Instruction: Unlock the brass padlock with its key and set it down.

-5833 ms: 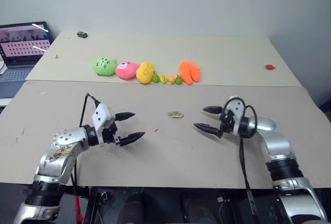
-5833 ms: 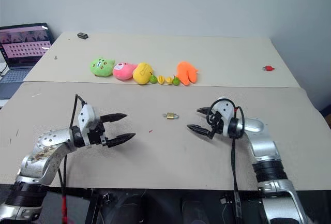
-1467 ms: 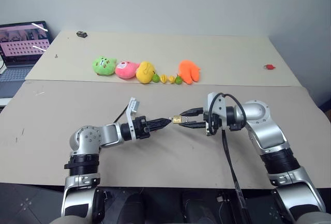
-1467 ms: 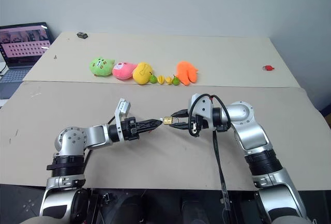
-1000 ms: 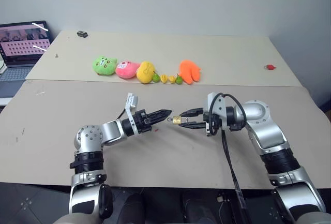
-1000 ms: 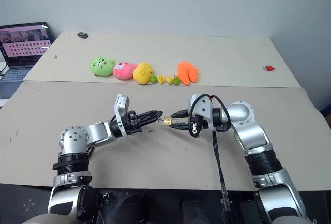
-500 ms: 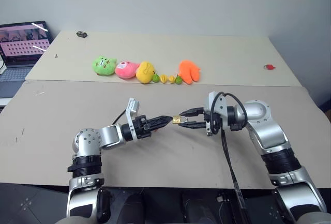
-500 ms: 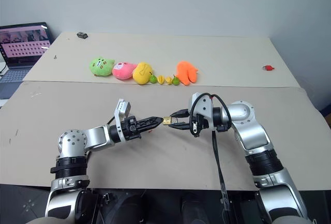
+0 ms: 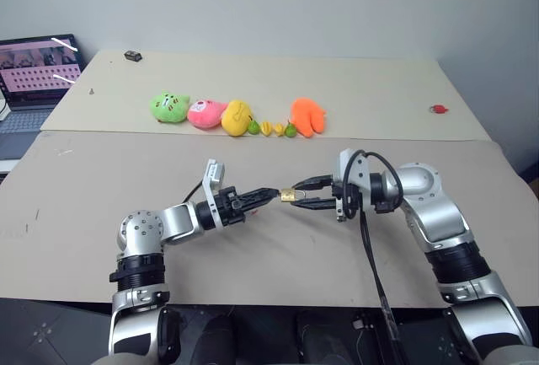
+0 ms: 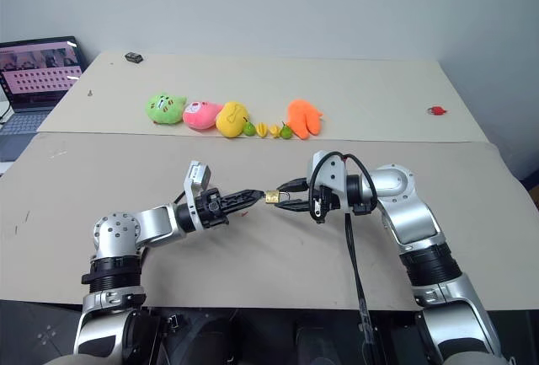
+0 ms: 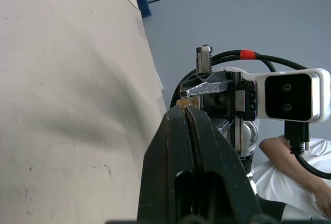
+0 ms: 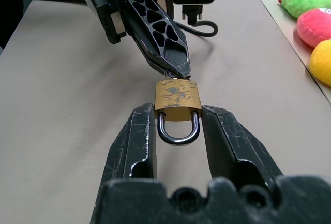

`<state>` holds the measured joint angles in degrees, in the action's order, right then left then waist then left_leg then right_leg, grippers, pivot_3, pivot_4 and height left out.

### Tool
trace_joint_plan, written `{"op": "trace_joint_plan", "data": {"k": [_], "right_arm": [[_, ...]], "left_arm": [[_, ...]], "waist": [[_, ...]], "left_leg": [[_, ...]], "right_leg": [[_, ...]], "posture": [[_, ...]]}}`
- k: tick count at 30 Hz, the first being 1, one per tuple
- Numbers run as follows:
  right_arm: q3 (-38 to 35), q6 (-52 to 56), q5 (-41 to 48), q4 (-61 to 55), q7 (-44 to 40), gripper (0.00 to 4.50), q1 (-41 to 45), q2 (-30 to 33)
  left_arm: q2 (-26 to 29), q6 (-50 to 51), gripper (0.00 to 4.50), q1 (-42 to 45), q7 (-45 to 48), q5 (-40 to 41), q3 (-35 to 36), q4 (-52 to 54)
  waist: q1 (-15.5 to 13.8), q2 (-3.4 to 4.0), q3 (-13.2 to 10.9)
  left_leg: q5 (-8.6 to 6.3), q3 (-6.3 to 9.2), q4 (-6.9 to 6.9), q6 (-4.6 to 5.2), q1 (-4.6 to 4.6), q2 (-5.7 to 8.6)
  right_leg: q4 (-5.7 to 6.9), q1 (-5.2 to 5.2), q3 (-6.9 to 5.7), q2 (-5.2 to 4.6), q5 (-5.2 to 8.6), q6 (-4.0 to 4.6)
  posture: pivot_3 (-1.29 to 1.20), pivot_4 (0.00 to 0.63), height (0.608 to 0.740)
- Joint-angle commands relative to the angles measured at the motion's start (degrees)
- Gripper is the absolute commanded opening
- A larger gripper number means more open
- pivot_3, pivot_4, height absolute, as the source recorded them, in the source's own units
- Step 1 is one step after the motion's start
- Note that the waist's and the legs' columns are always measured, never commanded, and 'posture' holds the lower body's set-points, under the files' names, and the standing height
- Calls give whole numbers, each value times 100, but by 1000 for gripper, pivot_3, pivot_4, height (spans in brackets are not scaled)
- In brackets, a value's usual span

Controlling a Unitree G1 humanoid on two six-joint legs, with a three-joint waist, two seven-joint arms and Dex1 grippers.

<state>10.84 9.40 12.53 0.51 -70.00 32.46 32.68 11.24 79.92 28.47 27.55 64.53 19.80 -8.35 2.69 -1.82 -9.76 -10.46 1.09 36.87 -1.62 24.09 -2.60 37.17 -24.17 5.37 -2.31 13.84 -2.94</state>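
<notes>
Padlock [image 12: 177,97]: small, brass, scuffed, with a silvery shackle looped toward the right claw [image 12: 178,125], which grips its body between both fingers above the beige surface [image 9: 84,188]; the right wrist view shows the shackle closed in the body (head views show only a gold speck); the left claw [image 12: 178,71], pinched shut, tip at the padlock's far end; whether it holds a key, I cannot tell.

Far half of surface [image 9: 379,87]: row of plush toys, green [image 9: 170,107], pink [image 9: 206,114], yellow [image 9: 237,117], orange [image 9: 307,116]. Small red object [image 9: 439,109] near right edge. Open laptop [image 9: 34,78] at left.
</notes>
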Motion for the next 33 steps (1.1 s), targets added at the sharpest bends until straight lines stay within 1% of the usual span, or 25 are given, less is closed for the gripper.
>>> {"op": "trace_joint_plan", "data": {"k": [1, 6, 10, 14, 18, 22, 27, 33], "right_arm": [[-138, 0, 147, -216, 25, 928, 172, 41], [-131, 0, 145, -232, 20, 928, 176, 38], [-128, 19, 158, -238, 29, 928, 198, 27], [-131, 21, 151, -226, 33, 928, 215, 19], [-146, 38, 174, -237, 34, 928, 223, 28], [-159, 68, 195, -263, 38, 928, 223, 35], [-171, 81, 195, -263, 31, 928, 228, 45], [-173, 94, 211, -251, 18, 928, 256, 41]], "left_arm": [[-31, 5, 16, -100, -104, 17, -37, 94], [-93, -85, 16, -116, -138, 26, -46, 196], [-12, -465, 16, -296, 142, -230, -463, 696], [115, -1642, 16, -575, 857, -792, -906, 1229], [165, -2972, 16, -810, 1445, -1539, -1276, 1329], [127, -3595, 16, -863, 1700, -1833, -1463, 1317], [50, -3884, 16, -903, 1841, -1884, -1537, 1318], [-2, -3919, 16, -917, 1953, -1750, -1490, 1392]], "waist": [[-2, 0, 0], [0, 0, 0], [-1, 0, 0], [-13, 0, 0], [-26, 0, 0], [-28, 0, 0], [-25, 0, 0], [-25, 0, 0]], "left_leg": [[0, 0, 0, 0, 0, 0], [0, 0, 0, 0, 0, 0], [0, -1, 0, 0, 0, 0], [0, -1, 0, -1, 1, 0], [1, -2, -1, -1, 2, 0], [1, -2, -1, -1, 4, 0], [1, -2, -1, -1, 5, 0], [1, -1, -1, -1, 4, 0]], "right_leg": [[0, 1, 0, 0, 0, 0], [0, 0, 0, 0, 0, 0], [-1, 0, 1, 0, 0, 0], [-1, 0, 1, 0, -1, 1], [-5, 0, 0, 0, -5, 10], [-6, 0, 0, -1, -8, 16], [-6, -1, 0, 0, 0, 2], [-6, 0, 0, 0, 0, 1]], "posture": [[0, 150, 717], [0, 150, 717], [0, 150, 717], [0, 150, 717], [0, 150, 717], [0, 150, 717], [0, 150, 717], [0, 150, 717]]}}
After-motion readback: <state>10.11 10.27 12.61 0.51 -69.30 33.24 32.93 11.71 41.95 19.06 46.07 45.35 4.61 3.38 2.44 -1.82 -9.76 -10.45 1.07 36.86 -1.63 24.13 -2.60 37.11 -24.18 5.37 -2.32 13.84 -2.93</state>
